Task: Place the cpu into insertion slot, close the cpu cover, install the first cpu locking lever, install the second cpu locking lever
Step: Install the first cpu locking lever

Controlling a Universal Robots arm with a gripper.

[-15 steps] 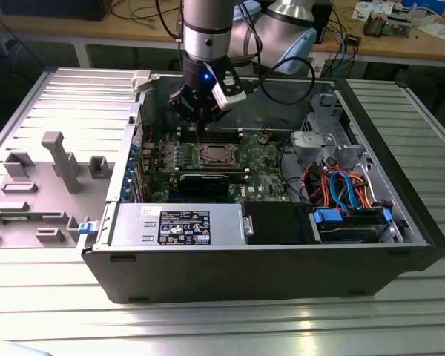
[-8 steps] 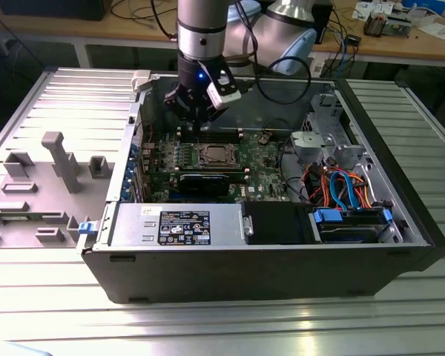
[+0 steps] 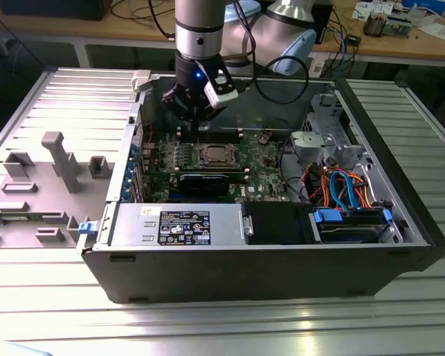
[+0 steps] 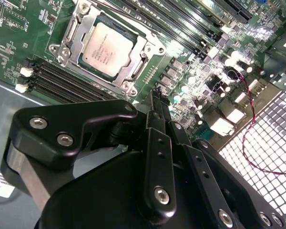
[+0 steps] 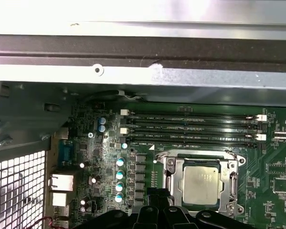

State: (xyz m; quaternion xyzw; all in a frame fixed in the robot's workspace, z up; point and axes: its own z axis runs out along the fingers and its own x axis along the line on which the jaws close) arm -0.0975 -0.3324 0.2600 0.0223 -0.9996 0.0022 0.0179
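The cpu point(image 4: 106, 49) already sits in the insertion slot point(image 5: 168, 163), with the cpu cover point(image 4: 136, 71) folded down around it as a metal frame, so the chip's grey top shows through the cut-out in both wrist views. The gripper point(image 4: 156, 98) hangs above the green board point(image 3: 263, 159), beside the slot and not touching it, with its fingers point(image 4: 158, 138) pressed together and holding nothing. The main risk, as a judgement, is a descent that lands off the slot: the closed tips stand near a row of small capacitors point(image 5: 119, 174) next to the slot, and a push there could bend or knock one. A thin lever alongside the frame could also slip off the narrow tips if pressed at an angle, and spring back. The open computer case point(image 3: 119, 222) holds the board, with a black card point(image 3: 206, 182) on the slot's near side and blue and orange cables point(image 3: 341, 189) farther off.
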